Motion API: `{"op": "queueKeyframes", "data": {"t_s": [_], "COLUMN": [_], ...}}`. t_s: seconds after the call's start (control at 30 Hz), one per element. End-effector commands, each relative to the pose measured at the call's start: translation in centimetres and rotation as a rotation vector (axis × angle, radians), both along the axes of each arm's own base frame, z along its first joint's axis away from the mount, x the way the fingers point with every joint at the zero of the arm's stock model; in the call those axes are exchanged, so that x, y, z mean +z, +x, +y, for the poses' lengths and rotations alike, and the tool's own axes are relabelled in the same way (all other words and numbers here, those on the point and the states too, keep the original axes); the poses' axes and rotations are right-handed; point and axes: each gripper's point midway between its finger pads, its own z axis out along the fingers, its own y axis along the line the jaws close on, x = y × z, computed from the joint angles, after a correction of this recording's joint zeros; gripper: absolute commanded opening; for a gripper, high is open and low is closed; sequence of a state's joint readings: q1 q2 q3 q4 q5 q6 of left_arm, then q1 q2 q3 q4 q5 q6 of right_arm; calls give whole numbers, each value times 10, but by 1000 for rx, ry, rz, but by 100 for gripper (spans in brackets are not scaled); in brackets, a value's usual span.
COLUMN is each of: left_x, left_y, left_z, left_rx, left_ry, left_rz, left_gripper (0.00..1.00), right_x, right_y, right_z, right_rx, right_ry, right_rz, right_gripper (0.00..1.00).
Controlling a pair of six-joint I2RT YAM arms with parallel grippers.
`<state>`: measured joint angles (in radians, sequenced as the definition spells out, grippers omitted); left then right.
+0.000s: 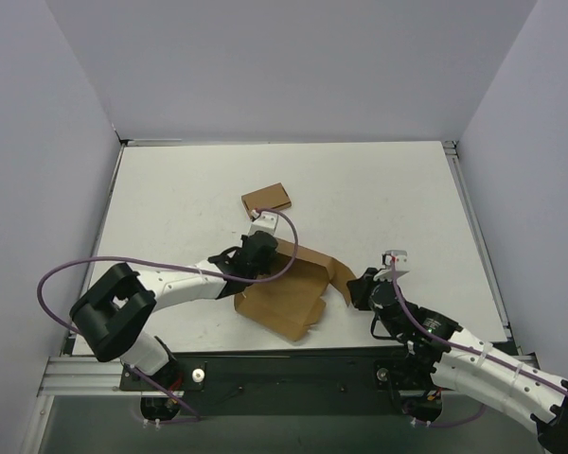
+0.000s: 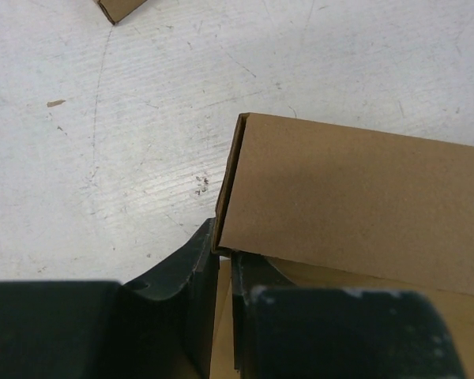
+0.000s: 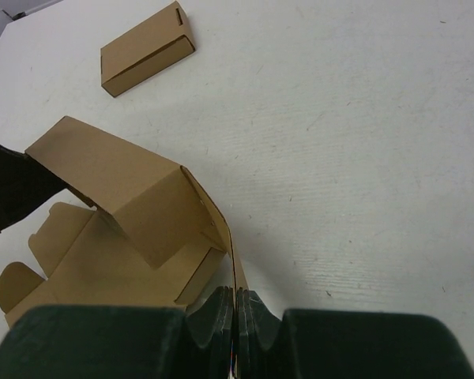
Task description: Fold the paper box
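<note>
Top external: my left gripper (image 1: 257, 257) and right gripper (image 1: 357, 287) each pinch the paper box (image 1: 284, 301). Uneven pulling could tear it.

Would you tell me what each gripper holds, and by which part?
Both hold the paper box: left gripper a raised panel's corner, right gripper a side flap's edge.

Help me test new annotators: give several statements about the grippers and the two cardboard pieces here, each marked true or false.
1. The left gripper is shut on an edge of the paper box. True.
2. The right gripper hangs open, clear of the cardboard. False: it is shut on a flap of the paper box.
3. The smaller box lies apart from the paper box. True.
4. The paper box is fully closed. False: several flaps lie spread open on the table.
</note>
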<state>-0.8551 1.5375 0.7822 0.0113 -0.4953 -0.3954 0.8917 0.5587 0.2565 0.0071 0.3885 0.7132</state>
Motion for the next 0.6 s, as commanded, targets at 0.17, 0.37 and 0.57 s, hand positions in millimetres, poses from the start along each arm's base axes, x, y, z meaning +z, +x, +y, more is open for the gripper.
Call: {"op": "queueKeyframes", "data": {"t_s": [0.17, 0.37, 0.57], "left_x": [3, 6, 12], "left_y": [-10, -9, -9], "left_z": [-7, -11, -12], "left_rx": [-79, -112, -133], "left_ry": [-164, -257, -285], "left_rz": [-30, -49, -71], "left_gripper": [28, 42, 58], "right_x": [13, 14, 14], "right_y": [11, 11, 11], "right_z": [3, 4, 4], "right_rx": [-32, -26, -25], "right_ry": [31, 36, 37], "right_rz": [-67, -68, -68], "right_gripper": [0, 0, 0]}}
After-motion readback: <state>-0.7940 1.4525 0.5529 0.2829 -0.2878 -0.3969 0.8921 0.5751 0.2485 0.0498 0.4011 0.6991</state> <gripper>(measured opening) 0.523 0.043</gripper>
